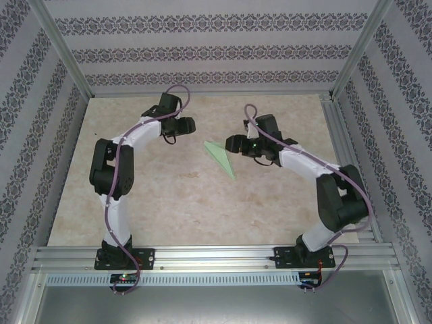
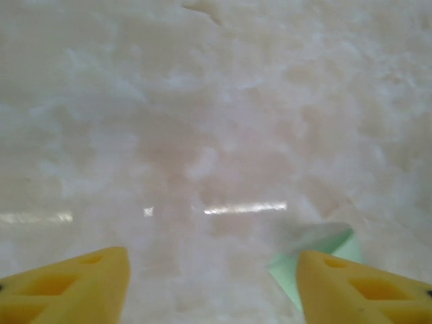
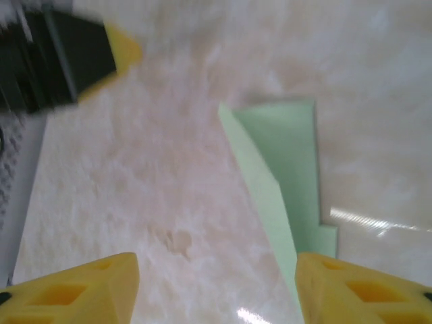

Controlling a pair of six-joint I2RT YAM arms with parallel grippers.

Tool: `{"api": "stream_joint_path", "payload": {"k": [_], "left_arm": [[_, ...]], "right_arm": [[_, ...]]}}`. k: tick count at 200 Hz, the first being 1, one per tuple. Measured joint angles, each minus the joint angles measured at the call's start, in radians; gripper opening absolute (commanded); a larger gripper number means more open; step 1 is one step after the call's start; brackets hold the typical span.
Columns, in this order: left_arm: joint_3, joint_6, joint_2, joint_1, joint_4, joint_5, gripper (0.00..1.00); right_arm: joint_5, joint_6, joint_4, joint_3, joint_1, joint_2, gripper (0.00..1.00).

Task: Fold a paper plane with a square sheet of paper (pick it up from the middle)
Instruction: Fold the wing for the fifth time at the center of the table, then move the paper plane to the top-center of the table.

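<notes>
The paper plane [image 1: 221, 158] is a slim pale mint-green dart lying on the table between the two arms, its point toward the near right. In the right wrist view the paper plane [image 3: 283, 175] lies flat with a raised centre fold, next to my right finger. My right gripper [image 1: 234, 143] is open just right of the plane, nothing between its yellow fingers [image 3: 358, 290]. My left gripper [image 1: 191, 124] is open to the plane's upper left. A corner of the paper plane [image 2: 317, 246] shows beside the left gripper's right finger [image 2: 364, 290].
The beige marbled table [image 1: 175, 196] is ringed by an aluminium frame [image 1: 216, 258] and patterned walls. The left gripper's black body and a yellow fingertip [image 3: 121, 47] appear at the top left of the right wrist view.
</notes>
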Motion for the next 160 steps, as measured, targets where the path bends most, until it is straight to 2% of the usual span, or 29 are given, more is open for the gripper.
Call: {"api": "stream_joint_path", "payload": {"k": [41, 75, 114, 160], "left_arm": [[-0.021, -0.045, -0.053, -0.162, -0.061, -0.129, 0.85], [-0.006, -0.127, -0.04, -0.3, -0.125, -0.21, 0.86], [0.146, -0.186, 0.088, -0.405, -0.214, -0.271, 0.75], [0.298, -0.215, 0.233, -0.416, -0.284, -0.282, 0.58]], "right_arm": [[0.138, -0.018, 0.023, -0.072, -0.117, -0.083, 0.82], [0.238, -0.055, 0.009, -0.128, -0.161, -0.089, 0.96], [0.293, -0.071, 0.008, -0.167, -0.2, -0.117, 0.97], [0.298, -0.074, 0.01, -0.172, -0.206, -0.12, 0.96]]}}
